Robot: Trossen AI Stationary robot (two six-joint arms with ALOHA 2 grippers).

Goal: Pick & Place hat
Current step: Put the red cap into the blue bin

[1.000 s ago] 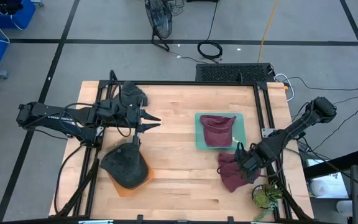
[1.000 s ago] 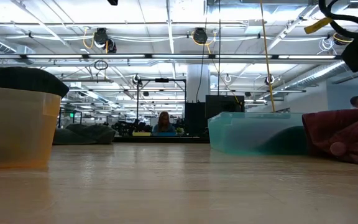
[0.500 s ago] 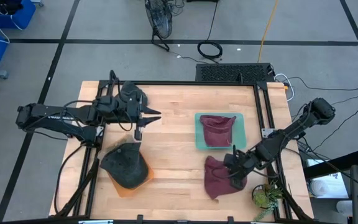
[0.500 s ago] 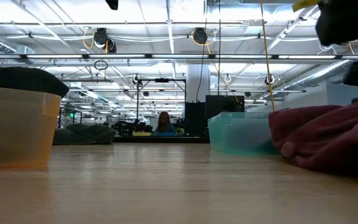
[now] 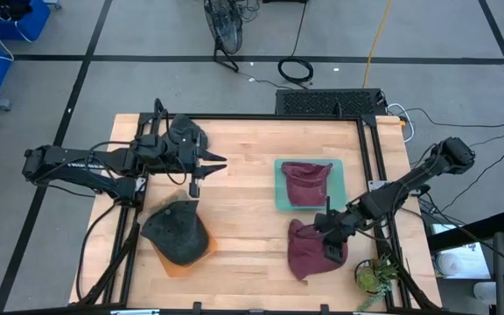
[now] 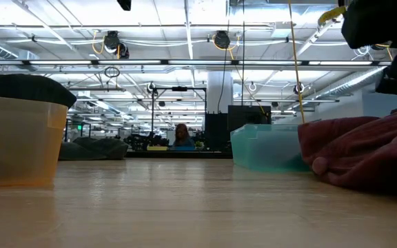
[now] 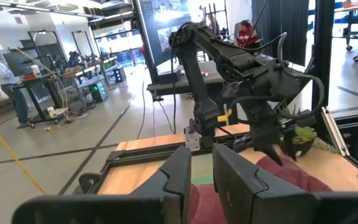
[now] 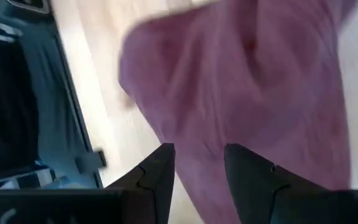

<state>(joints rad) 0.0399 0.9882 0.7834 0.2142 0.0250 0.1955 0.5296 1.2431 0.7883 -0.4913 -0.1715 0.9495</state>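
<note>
A: Where to find the maroon hat (image 5: 309, 255)?

B: Flat on the table (image 5: 243, 254), at the near right side, just in front of the teal tray (image 5: 340, 175). Already a second maroon hat (image 5: 304, 184) inside that tray.

A: And the right gripper (image 5: 331, 234)?

B: Over the far right edge of the hat, a little above the cloth. Jaws apart, moderately wide, with nothing pinched between the fingers (image 8: 160, 174); only blurred red cloth beyond them.

A: How to take it well, then?

B: Probably best to come straight down on a thick fold or on the brim, not on the thin crown. Close firmly only when cloth fills the gap. Then lift high enough to clear the tray wall before moving across. Soft cloth, so likely to sag and drag on the rim.

A: Any danger from the left side?

B: Little, judging from above. Left gripper (image 5: 196, 179) well apart, over the far left of the table, jaws nearly together with a narrow gap and empty. Better to keep it there.
</note>
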